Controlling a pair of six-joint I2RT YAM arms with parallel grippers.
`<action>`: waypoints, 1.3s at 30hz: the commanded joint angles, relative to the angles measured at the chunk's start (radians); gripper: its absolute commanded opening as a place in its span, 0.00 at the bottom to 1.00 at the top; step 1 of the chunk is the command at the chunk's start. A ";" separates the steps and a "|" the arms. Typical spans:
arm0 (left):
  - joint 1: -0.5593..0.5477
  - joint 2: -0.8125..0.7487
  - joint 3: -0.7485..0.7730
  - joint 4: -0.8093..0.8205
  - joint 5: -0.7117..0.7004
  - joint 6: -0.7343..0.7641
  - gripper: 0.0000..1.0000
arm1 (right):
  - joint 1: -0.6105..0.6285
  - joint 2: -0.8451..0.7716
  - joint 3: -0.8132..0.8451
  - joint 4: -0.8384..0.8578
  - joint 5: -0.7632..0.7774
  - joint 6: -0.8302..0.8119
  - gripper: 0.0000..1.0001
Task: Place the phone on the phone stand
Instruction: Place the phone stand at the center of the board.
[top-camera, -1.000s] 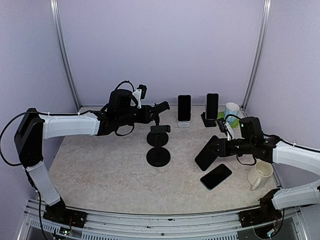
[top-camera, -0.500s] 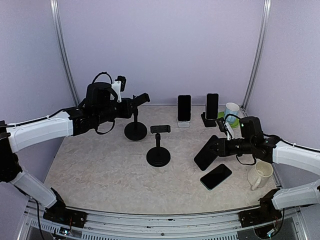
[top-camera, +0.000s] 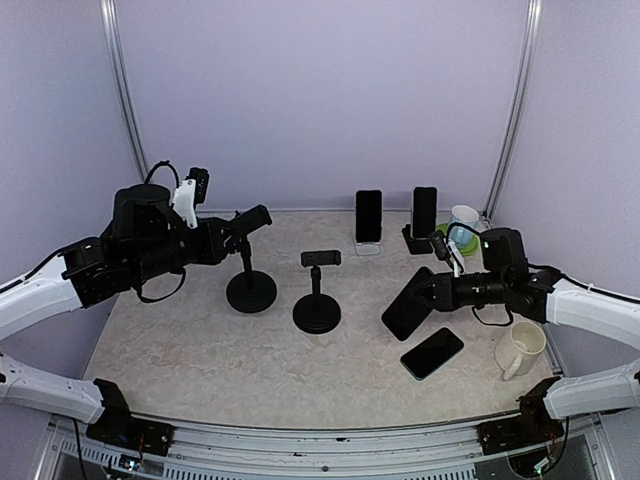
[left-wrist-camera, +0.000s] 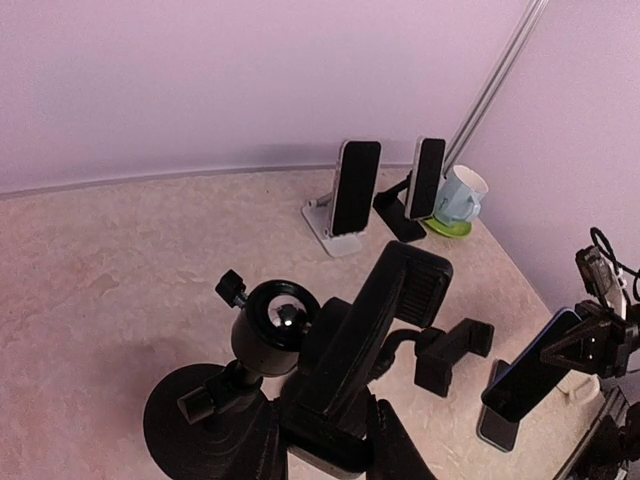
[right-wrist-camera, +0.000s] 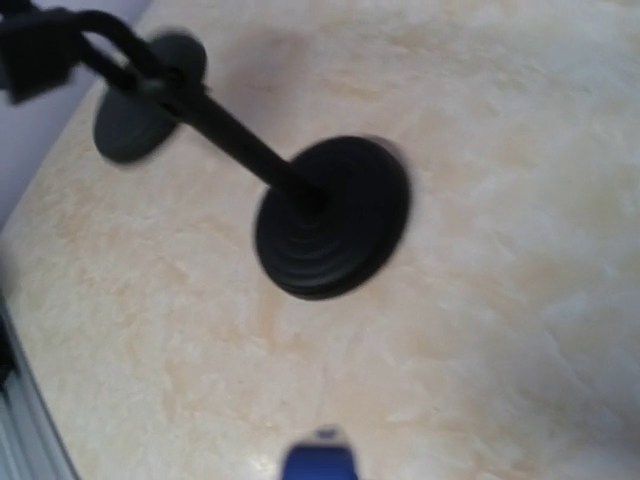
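Pinching a dark phone (top-camera: 408, 306) by its upper end with the right gripper (top-camera: 437, 289), fingers pressed tight on it; tilted above the table (top-camera: 200, 350) at 3 o'clock of the centre stand (top-camera: 317, 292), apart from its cradle. Clamping the head of a second stand (top-camera: 251, 294) with the left gripper (top-camera: 243, 226), round base low at 9 o'clock of the centre stand. Lying flat at 5 o'clock, a spare phone (top-camera: 432, 352), with a cream mug (top-camera: 520, 348) at its 3 o'clock.
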 joint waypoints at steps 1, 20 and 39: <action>-0.059 -0.092 -0.012 -0.048 -0.051 -0.056 0.11 | -0.005 -0.041 0.057 0.046 -0.114 -0.059 0.00; -0.388 -0.021 -0.198 0.325 -0.103 -0.094 0.10 | 0.106 -0.017 0.106 0.077 -0.235 -0.094 0.00; -0.476 -0.036 -0.355 0.520 -0.176 -0.126 0.10 | 0.306 0.271 0.055 0.391 0.079 0.184 0.00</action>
